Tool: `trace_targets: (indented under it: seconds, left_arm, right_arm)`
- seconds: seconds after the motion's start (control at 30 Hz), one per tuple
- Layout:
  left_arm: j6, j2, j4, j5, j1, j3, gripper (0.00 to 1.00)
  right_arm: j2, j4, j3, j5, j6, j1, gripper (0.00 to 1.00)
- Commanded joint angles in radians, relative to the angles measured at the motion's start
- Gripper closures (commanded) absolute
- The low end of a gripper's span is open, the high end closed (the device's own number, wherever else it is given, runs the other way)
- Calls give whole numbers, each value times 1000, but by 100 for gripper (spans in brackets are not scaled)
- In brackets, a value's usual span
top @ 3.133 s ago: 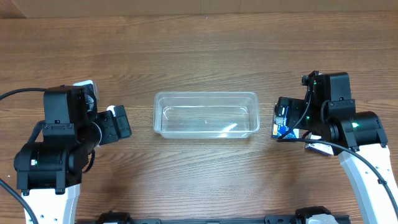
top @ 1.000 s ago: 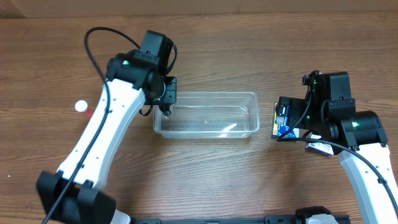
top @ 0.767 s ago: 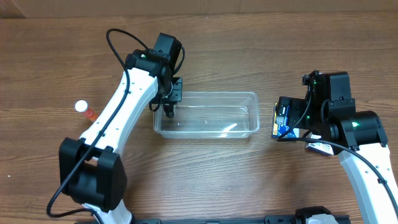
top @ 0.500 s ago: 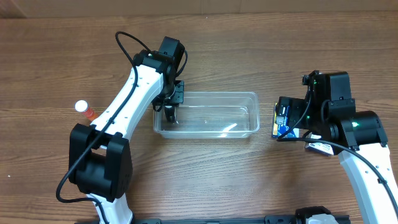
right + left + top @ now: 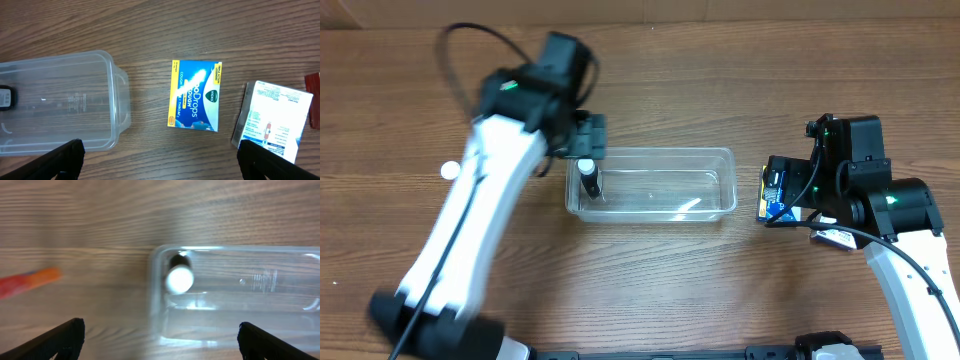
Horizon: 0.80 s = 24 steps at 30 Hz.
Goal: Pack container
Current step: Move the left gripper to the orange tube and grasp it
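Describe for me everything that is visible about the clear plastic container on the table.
The container is a see-through plastic tub, rectangular with rounded corners and a protruding rim. It has no lid and sits upright on the wooden table, its long side running left to right. At its left end a small dark bottle with a white cap seems to stand; the rest of the inside is bare. A blue cough drops box lies beyond its right end, not touching it.
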Motion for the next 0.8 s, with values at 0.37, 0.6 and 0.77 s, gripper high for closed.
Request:
trace_targets:
  seconds: [0.37,0.6,0.77]
  left_arm:
    - [119,-80,114,115,692,-250,0]
    - [160,111,213,178,690,-254,0]
    - [159,155,238,178,673,-254,23]
  right_arm:
    - [1,5,33,0,0,3,0]
    - [1,1,33,1,0,3,0]
    - [1,1,33,1,0,3,0]
